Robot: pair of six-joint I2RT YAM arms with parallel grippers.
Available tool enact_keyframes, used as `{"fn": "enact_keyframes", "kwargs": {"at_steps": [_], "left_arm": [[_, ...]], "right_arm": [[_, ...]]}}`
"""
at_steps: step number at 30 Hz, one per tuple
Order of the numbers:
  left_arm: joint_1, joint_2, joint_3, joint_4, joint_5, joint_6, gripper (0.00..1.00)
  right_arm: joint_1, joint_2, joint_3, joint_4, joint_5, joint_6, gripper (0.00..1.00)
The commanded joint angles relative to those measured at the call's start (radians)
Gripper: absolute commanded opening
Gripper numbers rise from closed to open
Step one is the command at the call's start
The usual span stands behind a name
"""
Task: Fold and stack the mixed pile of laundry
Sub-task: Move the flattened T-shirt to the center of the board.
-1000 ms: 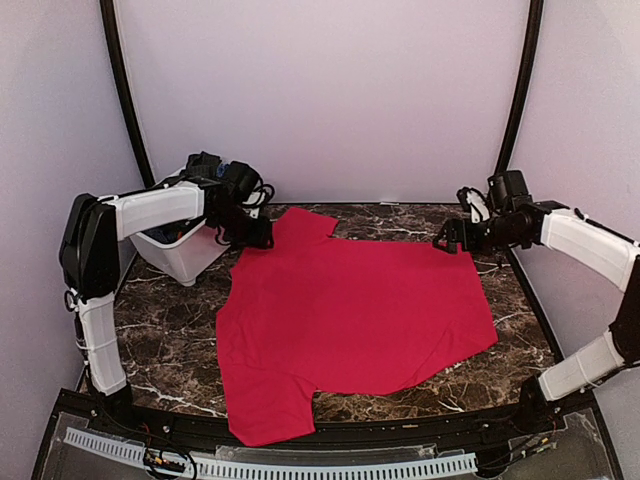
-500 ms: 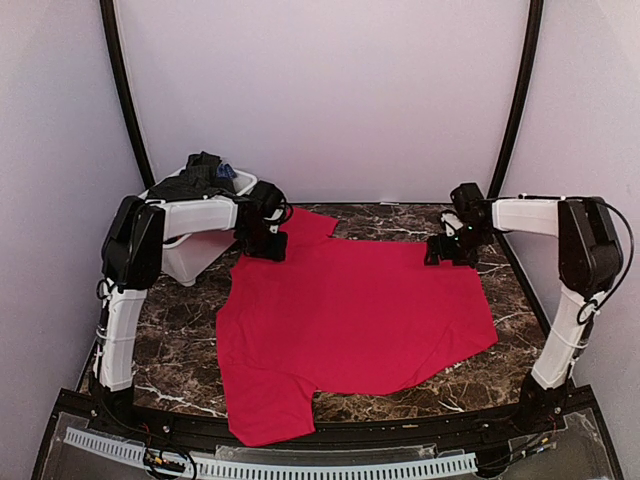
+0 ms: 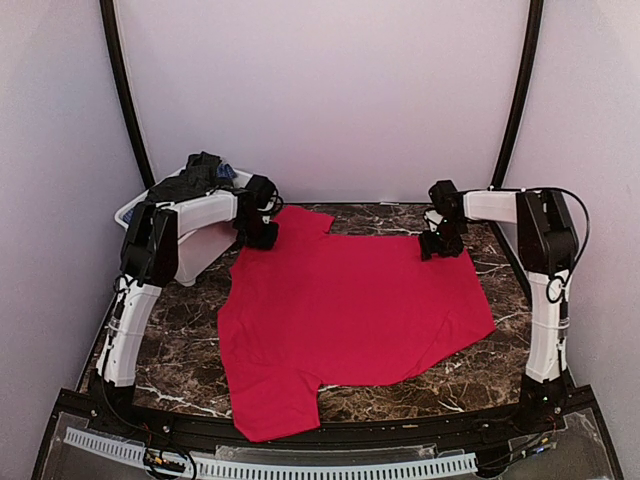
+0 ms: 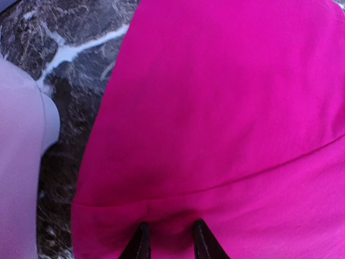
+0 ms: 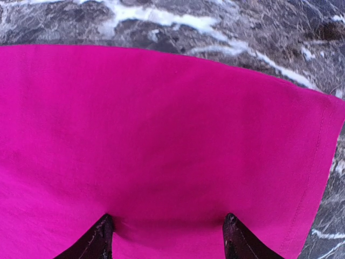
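A bright red cloth (image 3: 350, 300), a T-shirt, lies spread flat on the dark marble table. My left gripper (image 3: 262, 238) is down on its far left corner by the sleeve. In the left wrist view (image 4: 171, 245) its fingers stand a little apart and press into the red cloth (image 4: 226, 108). My right gripper (image 3: 438, 246) is down on the far right corner. In the right wrist view (image 5: 168, 237) its fingers stand wide apart on the red cloth (image 5: 161, 135). Dark garments (image 3: 200, 175) with a bit of blue are heaped in the bin. No orange piece shows.
The white plastic bin (image 3: 190, 255) stands at the far left, right beside my left gripper; its pale wall (image 4: 21, 162) shows in the left wrist view. Bare marble table (image 3: 170, 320) lies left, right and in front of the shirt. Walls enclose three sides.
Both grippers have swung inward and come down onto the shirt's far corners. The shirt's far edge has shifted slightly toward the back wall.
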Motion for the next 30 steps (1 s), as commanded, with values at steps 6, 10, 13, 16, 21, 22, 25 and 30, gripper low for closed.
{"fn": "enact_keyframes", "kwargs": {"at_steps": [6, 10, 13, 16, 21, 22, 25, 30], "left_arm": [[0.074, 0.211, 0.363, -0.18, -0.019, 0.062, 0.26], [0.086, 0.257, 0.446, -0.183, 0.005, 0.085, 0.3], [0.088, 0.219, 0.436, -0.179, 0.043, 0.087, 0.4], [0.084, 0.134, 0.344, -0.158, 0.117, 0.067, 0.53], [0.027, -0.073, 0.174, -0.109, 0.166, 0.043, 0.58], [0.017, -0.113, 0.159, -0.112, 0.166, 0.037, 0.57], [-0.041, -0.192, 0.054, -0.101, 0.158, 0.01, 0.57], [-0.112, -0.355, -0.152, -0.014, 0.166, -0.043, 0.57]], "right_arm": [[-0.005, 0.118, 0.21, -0.131, -0.007, -0.026, 0.65], [-0.007, -0.02, 0.145, -0.115, -0.111, -0.024, 0.7], [-0.004, -0.242, -0.032, -0.073, -0.219, -0.013, 0.68], [0.017, -0.47, -0.285, 0.005, -0.33, 0.045, 0.67], [0.032, -0.689, -0.535, 0.009, -0.31, 0.113, 0.56], [0.036, -0.695, -0.553, 0.0, -0.294, 0.108, 0.53], [0.041, -0.667, -0.568, -0.025, -0.232, 0.089, 0.45], [0.045, -0.592, -0.553, 0.006, -0.19, 0.092, 0.38]]}}
